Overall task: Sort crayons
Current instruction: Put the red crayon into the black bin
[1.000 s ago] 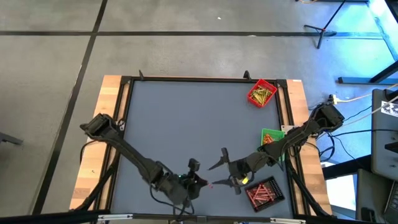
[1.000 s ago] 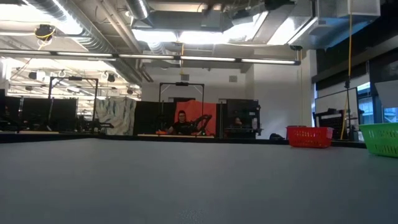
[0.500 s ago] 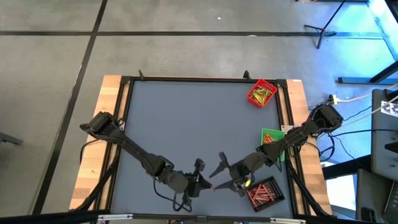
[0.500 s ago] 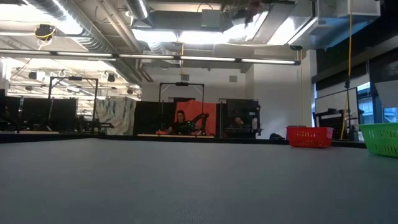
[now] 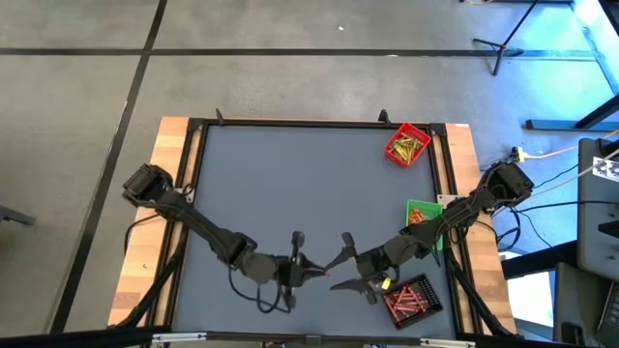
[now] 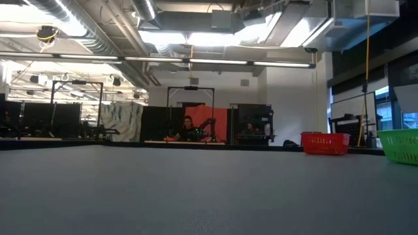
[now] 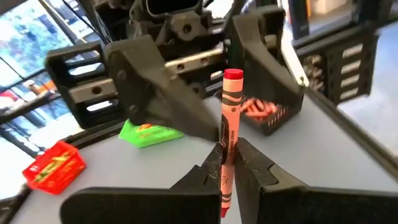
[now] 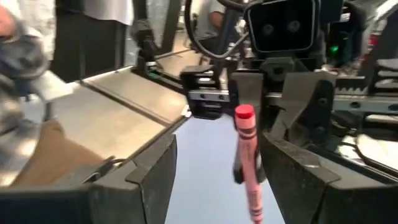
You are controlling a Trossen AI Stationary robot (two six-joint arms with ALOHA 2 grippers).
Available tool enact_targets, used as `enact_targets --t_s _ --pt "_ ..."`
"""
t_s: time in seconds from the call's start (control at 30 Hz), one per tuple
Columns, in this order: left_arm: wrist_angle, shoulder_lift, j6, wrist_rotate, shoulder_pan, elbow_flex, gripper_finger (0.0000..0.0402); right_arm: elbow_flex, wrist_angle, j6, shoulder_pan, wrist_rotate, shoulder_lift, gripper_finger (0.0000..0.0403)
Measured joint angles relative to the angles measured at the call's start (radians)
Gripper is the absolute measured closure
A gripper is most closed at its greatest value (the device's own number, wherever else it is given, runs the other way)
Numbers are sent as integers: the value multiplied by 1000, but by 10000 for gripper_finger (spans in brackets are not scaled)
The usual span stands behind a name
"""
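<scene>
Near the front edge of the grey table (image 5: 290, 193), the two arms meet tip to tip with one red crayon (image 7: 229, 140) between them. It is a thin red stick with a paper wrapper bearing dark print and a bare, blunt red end.

The left gripper (image 5: 308, 274) has its fingers (image 7: 255, 171) closed tight on the crayon's lower part, one dark finger on each side, so most of the stick stands clear of the fingertips. From the left wrist camera the long axis runs upright across the fingers, with the blunt end at the top. From overhead the crayon (image 5: 327, 284) shows only as a small red mark between the grippers, standing roughly upright and seen nearly end-on.

The right gripper (image 5: 343, 263) faces it with fingers (image 8: 311, 186) spread wide. The crayon sits in the gap, touching neither finger as far as can be seen.

Farther right lie a black tray (image 5: 414, 298) of red crayons, a green tray (image 5: 422, 212) and a red tray (image 5: 407, 144).
</scene>
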Motion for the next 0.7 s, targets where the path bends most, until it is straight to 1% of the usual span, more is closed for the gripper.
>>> enact_targets --t_s 0.07,0.17,0.23,0.33,0.5,0.53,0.57,0.63,0.7 --pt "17 0 -21 25 17 -1 396 0 7 0 0 39 0 173" --pt "16 0 -39 26 31 -1 396 0 24 1 0 73 0 176" --pt "17 0 -39 26 34 -1 396 0 27 1 0 77 0 189" --pt "18 0 -39 26 32 -1 396 0 25 3 0 90 0 242" --pt "19 0 -45 29 27 -2 396 0 16 2 -1 139 0 372" --pt "17 0 -47 34 26 -2 396 0 16 0 -1 138 0 384" --pt "17 0 -49 40 25 -2 396 0 15 -1 -1 138 0 387" --pt "17 0 -49 50 23 -2 393 0 10 4 -1 141 0 376" --pt "16 0 -48 45 21 -2 380 1 3 8 -1 155 -1 369"
